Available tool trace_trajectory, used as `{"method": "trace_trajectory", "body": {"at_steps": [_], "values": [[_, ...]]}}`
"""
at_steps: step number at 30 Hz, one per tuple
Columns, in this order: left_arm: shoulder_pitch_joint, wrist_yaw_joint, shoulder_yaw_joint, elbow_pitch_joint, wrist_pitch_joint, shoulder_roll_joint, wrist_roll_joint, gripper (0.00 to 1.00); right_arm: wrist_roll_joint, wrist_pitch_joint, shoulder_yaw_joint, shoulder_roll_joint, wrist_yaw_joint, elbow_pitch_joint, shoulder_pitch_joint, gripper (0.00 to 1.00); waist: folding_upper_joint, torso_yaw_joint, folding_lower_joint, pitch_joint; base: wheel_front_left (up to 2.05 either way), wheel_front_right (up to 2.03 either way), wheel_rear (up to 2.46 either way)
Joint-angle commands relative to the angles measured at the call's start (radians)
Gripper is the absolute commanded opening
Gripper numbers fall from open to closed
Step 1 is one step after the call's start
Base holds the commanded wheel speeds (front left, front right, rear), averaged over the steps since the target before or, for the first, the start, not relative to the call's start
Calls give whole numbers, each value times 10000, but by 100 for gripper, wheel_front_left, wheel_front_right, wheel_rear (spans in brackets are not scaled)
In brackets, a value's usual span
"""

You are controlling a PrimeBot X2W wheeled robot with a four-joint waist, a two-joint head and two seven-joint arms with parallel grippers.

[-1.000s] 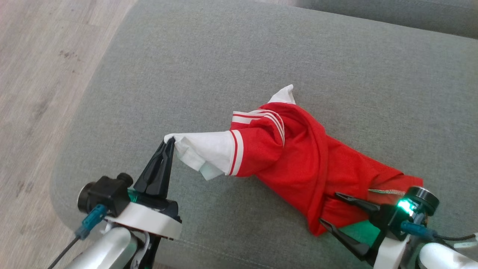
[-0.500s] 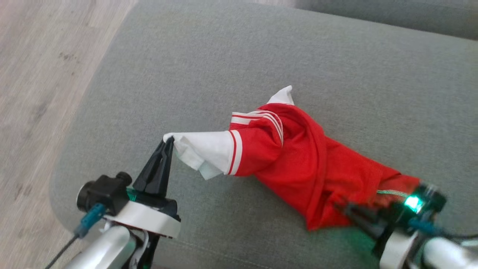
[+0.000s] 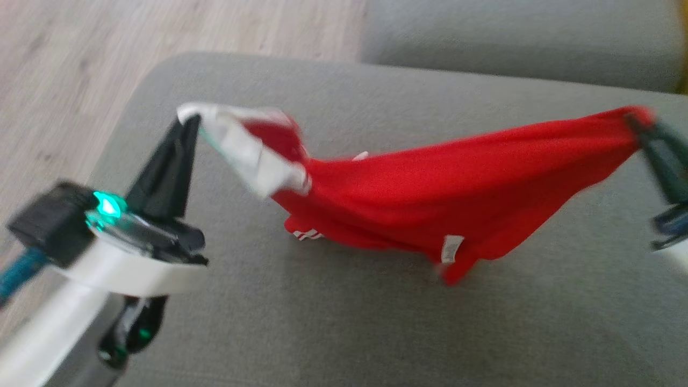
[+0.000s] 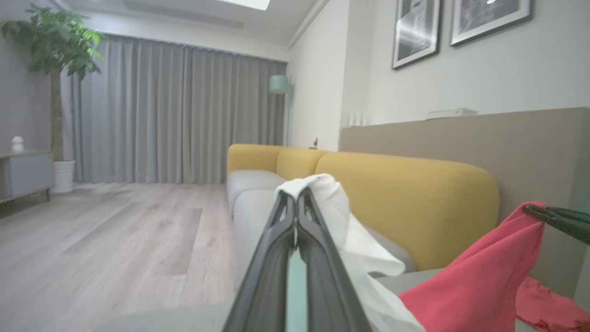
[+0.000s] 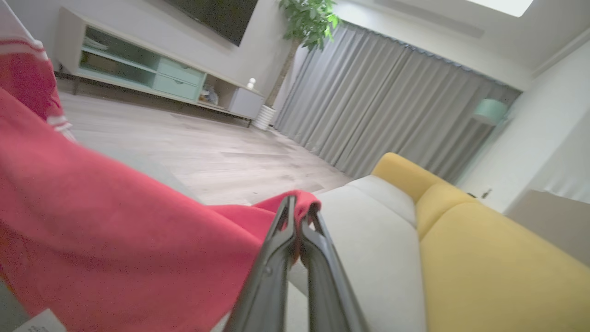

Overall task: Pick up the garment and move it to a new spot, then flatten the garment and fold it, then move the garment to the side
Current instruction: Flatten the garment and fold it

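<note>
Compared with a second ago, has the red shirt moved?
Yes. The garment has been lifted up from the grey cushion and stretched between left gripper and right gripper.

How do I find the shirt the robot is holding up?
Look at the big grey sofa seat. Over it, cloth stretches between the left gripper and the right gripper, each pinching one end: that is the garment. Its bright red body and white sleeve set it apart from the plain grey cushion under it.
</note>
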State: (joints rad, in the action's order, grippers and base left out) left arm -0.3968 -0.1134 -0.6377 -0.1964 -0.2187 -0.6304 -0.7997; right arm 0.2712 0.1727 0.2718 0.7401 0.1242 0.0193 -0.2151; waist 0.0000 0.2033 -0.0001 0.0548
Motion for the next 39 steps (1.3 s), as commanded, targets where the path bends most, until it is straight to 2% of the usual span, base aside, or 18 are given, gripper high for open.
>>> {"method": "trace_trajectory", "body": {"at_steps": [1,6,10,14,19,20,21,24,25,30,33,39], "values": [[-742,54,709,-542,64,-477,-129,0,-26,-83,-463,379,65,399,190,0,0,-401,1,-431,0,0,0],[-1416,389,1176,-1542,393,-711,-702,0,-164,-437,-2075,370,65,982,518,0,0,-631,1,-650,0,0,0],[-1999,781,1364,-2139,662,-593,-1375,0,-142,-756,-2741,459,65,1126,405,0,0,-740,1,-618,0,0,0],[-2593,1082,1085,-2195,1106,-336,-1647,0,-88,-1178,-2390,741,65,351,-259,0,0,-717,1,-309,0,0,0],[-3168,1419,362,-1422,1401,393,-1619,0,190,-1543,-1055,518,65,-1138,-1705,0,0,-502,1,669,0,0,0],[-3240,1498,214,-1189,1405,548,-1587,0,266,-1554,-769,350,65,-1526,-2040,57,0,-488,1,853,0,0,0],[-3294,1565,95,-952,1390,695,-1575,0,285,-1473,-523,167,65,-1854,-2373,100,0,-483,1,1027,0,0,0],[-3429,1747,-238,-156,1368,1022,-1490,0,471,-862,42,-460,65,-2820,-3168,100,0,-519,1,1475,0,0,0],[-3429,1747,-238,-156,1368,1022,-1490,0,471,-862,42,-460,65,-2820,-3168,100,0,-519,1,1475,0,0,0],[-3464,1954,-534,1147,1254,1218,-1405,0,1238,235,570,-1364,65,-3581,-2991,100,0,-800,1,1689,0,0,0],[-3424,2027,-533,1609,1059,1238,-1407,0,2195,474,488,-1810,65,-3329,-2104,100,0,-979,1,1721,0,0,0],[-3361,2128,-571,2025,769,1185,-1332,0,3946,150,782,-1979,65,-1678,455,100,0,-1150,1,1768,0,0,0]]}}
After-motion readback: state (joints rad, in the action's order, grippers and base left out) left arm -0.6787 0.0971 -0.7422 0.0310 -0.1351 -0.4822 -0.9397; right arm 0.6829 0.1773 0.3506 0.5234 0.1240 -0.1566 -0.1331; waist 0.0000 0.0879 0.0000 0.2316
